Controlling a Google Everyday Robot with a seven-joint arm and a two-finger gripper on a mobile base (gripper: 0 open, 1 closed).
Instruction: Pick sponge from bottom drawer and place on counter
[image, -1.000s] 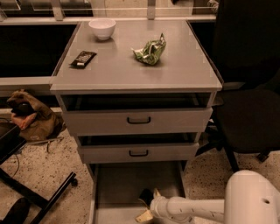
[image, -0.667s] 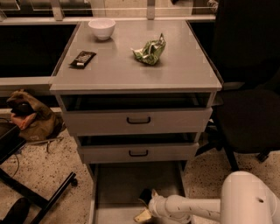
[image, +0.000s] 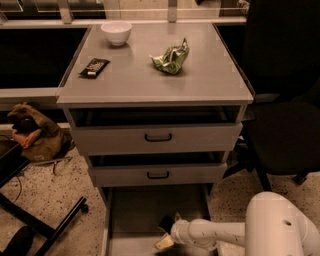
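Observation:
My gripper (image: 166, 233) is low over the floor of the bottom drawer (image: 131, 210), which is pulled out under the two upper drawers. My white arm (image: 215, 233) reaches into it from the right. Small dark and tan shapes sit at the gripper's tip, and I cannot tell the sponge apart from the gripper there. The grey counter (image: 150, 80) is the cabinet's top, well above the gripper.
On the counter stand a white bowl (image: 116, 32), a flat black wrapper (image: 94, 67) and a crumpled green foil bag (image: 171, 58). Two grey drawers with black handles (image: 158, 137) overhang the bottom drawer. A black chair (image: 285, 125) is at the right, a brown bag (image: 35, 135) at the left.
My arm and gripper have shifted slightly to the left inside the bottom drawer. Nothing on the counter has moved.

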